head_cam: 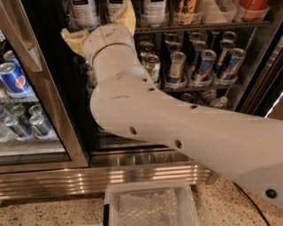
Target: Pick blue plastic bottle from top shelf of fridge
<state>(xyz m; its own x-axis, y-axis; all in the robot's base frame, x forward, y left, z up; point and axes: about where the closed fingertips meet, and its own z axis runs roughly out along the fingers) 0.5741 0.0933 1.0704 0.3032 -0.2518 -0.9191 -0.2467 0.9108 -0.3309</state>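
Hovering at top shelf (199,27) frt edge | end effector (97,20) spread | blue plastic bottle (113,5) just beside

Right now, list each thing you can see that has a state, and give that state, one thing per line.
Gripper: open, up at the top shelf among the bottles.
White-label bottles: upright on the top shelf.
Fridge: open, with the arm reaching in.
Cans: standing upright.
Tub: on the table, crinkled clear plastic inside.
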